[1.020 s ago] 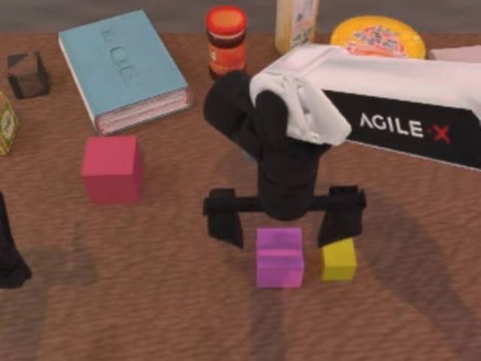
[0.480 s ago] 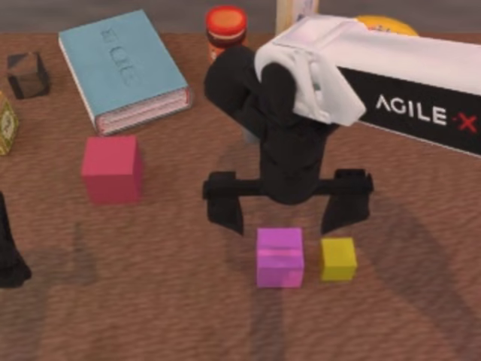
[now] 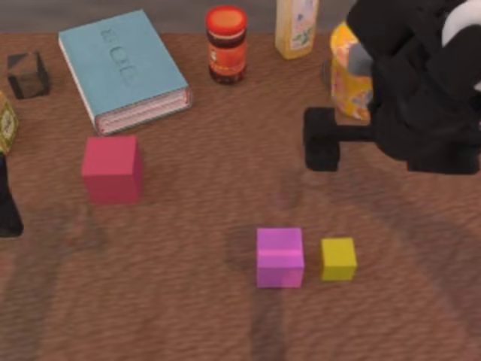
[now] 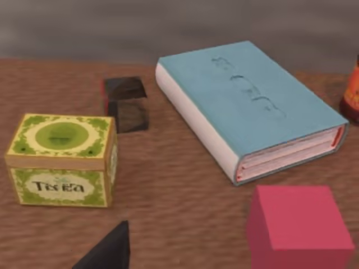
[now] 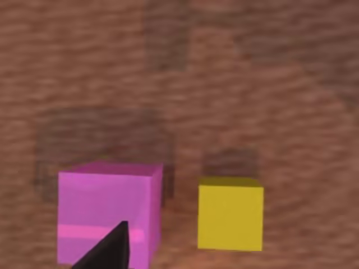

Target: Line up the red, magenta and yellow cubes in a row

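The red cube (image 3: 113, 167) stands alone on the left half of the table, in front of the book; it also shows in the left wrist view (image 4: 300, 224). The magenta cube (image 3: 279, 257) and the smaller yellow cube (image 3: 338, 259) sit side by side near the front middle, a narrow gap between them. In the right wrist view the magenta cube (image 5: 106, 207) and the yellow cube (image 5: 231, 213) lie below the camera. My right gripper (image 3: 398, 143) hangs open high at the back right, well clear of both cubes, holding nothing. My left gripper (image 3: 6, 214) sits open at the left edge.
A blue book (image 3: 124, 68) lies at the back left, with a small dark cube (image 3: 28, 74) and a green tea box (image 4: 61, 159) beside it. A red-lidded jar (image 3: 226, 41), a yellow bottle (image 3: 296, 26) and an orange tub (image 3: 349, 71) line the back edge.
My right arm has risen and pulled back to the right, away from the magenta and yellow cubes, which stay put. The left gripper has shifted slightly toward the back.
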Controlling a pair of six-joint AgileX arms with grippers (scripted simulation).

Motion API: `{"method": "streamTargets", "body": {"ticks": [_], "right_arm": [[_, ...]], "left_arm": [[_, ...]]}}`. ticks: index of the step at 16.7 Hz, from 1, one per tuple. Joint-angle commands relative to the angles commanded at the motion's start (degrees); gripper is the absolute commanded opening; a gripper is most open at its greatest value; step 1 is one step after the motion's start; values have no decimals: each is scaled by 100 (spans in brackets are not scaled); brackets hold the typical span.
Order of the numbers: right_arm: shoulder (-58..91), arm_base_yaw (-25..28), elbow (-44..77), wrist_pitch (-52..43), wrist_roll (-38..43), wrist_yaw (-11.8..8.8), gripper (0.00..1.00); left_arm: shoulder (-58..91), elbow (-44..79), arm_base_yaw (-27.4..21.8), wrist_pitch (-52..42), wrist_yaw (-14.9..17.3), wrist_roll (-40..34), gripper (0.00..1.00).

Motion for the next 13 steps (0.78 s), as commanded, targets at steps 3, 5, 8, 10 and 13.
{"method": "streamTargets", "body": {"ticks": [3, 5, 8, 10, 13], "right_arm": [[-1836, -612, -1361, 819, -689, 201, 100], [-3138, -1059, -2375, 1423, -1161, 279, 100], [-5017, -1715, -3904, 2355, -1822, 283, 100], [-6087, -2111, -4851, 2963, -2203, 207, 100], [-7365, -2616, -6079, 3840, -2671, -11, 100]], "left_arm": [[1825, 1471, -159, -957, -8, -180, 100], [3167, 2510, -277, -1657, -15, -305, 100], [5049, 3976, -453, -2686, -24, -490, 100], [6179, 4907, -568, -3347, -26, -613, 100], [7647, 6181, -720, -4198, -21, -783, 100]]}}
